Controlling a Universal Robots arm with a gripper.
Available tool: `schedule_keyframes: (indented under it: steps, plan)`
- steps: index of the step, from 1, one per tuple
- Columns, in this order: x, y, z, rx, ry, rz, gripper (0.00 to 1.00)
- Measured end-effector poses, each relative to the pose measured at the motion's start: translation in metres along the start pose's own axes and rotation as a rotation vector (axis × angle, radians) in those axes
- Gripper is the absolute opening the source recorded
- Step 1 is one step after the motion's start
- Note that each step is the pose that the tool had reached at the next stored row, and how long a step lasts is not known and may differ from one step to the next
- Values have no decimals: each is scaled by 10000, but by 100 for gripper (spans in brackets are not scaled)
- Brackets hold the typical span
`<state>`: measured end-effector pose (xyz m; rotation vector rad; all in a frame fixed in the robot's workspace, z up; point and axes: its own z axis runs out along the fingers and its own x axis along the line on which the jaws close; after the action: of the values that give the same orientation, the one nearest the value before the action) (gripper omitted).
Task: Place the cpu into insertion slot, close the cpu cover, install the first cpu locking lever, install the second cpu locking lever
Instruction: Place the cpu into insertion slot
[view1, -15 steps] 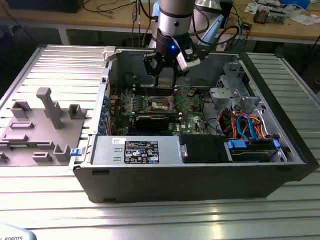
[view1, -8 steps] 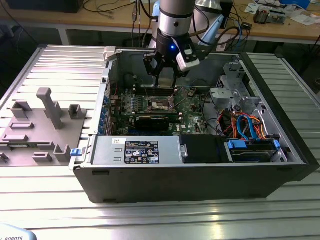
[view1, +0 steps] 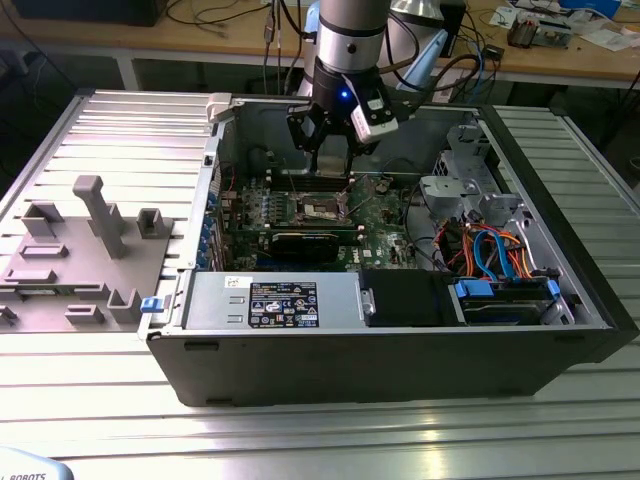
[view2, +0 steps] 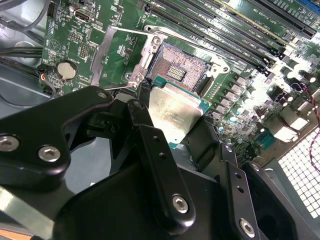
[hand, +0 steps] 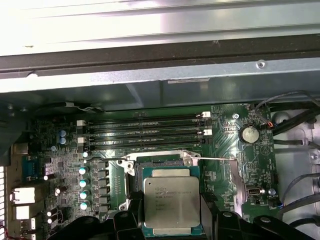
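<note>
Fingers (hand: 123, 224) of your gripper (hand: 173, 217) are clamped on two opposite edges of the cpu (hand: 172, 202), holding it tilted just above the insertion slot (view2: 177, 67), whose contact field lies bare. In the exterior view you reach down into the open computer case (view1: 400, 370), over the green circuit board (view1: 385, 215) near its far wall.

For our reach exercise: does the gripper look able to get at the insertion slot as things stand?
Probably yes. The insertion slot lies open, the cpu cover swung aside, and the gripper, shut on the cpu, hangs near with nothing between.
</note>
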<state>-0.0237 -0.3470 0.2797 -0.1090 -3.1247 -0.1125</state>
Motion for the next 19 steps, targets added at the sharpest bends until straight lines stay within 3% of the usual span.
schedule_keyframes:
  steps: [19]
  plan:
    - [0,0,1,-7,-8,114,54]
